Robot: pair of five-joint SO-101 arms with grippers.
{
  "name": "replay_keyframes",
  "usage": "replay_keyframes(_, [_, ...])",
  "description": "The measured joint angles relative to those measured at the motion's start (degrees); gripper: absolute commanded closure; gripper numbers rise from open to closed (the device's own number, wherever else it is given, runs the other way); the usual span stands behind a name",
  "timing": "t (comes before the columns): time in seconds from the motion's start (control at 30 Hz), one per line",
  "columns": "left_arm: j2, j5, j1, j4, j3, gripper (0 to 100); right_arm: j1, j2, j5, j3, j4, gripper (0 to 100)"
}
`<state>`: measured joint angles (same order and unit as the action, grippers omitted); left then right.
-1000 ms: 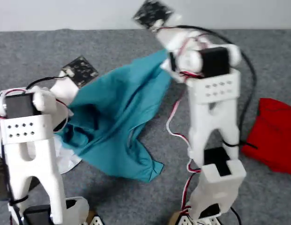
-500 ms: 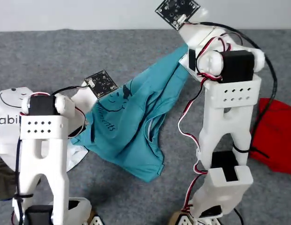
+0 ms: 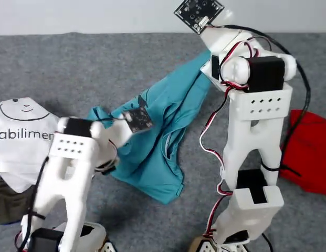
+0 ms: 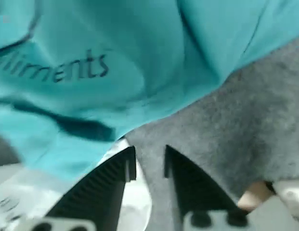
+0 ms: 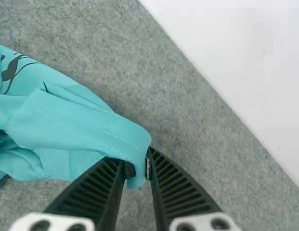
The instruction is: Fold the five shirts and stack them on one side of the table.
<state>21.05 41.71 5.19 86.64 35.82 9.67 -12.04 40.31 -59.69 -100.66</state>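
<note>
A teal shirt (image 3: 163,136) hangs stretched from the table's far middle down toward the front, its lower part crumpled on the grey carpet. My right gripper (image 3: 207,64) is raised at the far side, shut on a hem of the teal shirt (image 5: 67,139); the cloth is pinched between the fingertips of this gripper (image 5: 137,169). My left gripper (image 4: 145,161) hovers low over the carpet just short of the printed teal shirt (image 4: 139,53), slightly open with nothing between its fingers. In the high view the left arm (image 3: 73,157) overlaps the shirt's left edge.
A white printed shirt (image 3: 21,139) lies at the left edge, with a dark cloth (image 3: 5,202) under its front. A red shirt (image 3: 309,152) lies at the right edge. Bare grey carpet (image 3: 100,63) stretches across the far left.
My left gripper has opened a little and swung right over the teal shirt; the shirt's left side has sagged onto the table. The right arm kept holding its corner up.
</note>
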Motion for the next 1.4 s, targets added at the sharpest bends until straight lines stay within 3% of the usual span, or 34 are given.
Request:
replay_keyframes(0.3, [0.00, -7.65, 1.14, -12.75, 8.00, 81, 0.00, 0.00, 0.00, 0.44, 0.00, 98.5])
replay_keyframes(0.67, [-4.84, -13.45, 1.14, -21.27, 10.64, 82, 0.00, 0.00, 0.00, 0.44, 0.00, 98.5])
replay_keyframes(0.77, [-9.58, -13.54, 1.14, -21.27, 10.64, 86, 0.00, 0.00, 0.00, 0.44, 0.00, 98.5])
replay_keyframes(0.9, [-12.84, -13.54, 1.14, -21.27, 8.53, 100, 0.00, 0.00, 0.00, 0.44, 0.00, 98.5])
replay_keyframes(1.2, [-6.42, -13.27, 0.35, -11.60, -1.85, 100, -0.70, 0.00, 0.00, 0.44, 0.00, 98.5])
replay_keyframes(1.4, [5.19, -13.27, -7.03, -6.33, -11.69, 100, -2.73, 0.00, 0.00, 0.44, 0.00, 98.5])
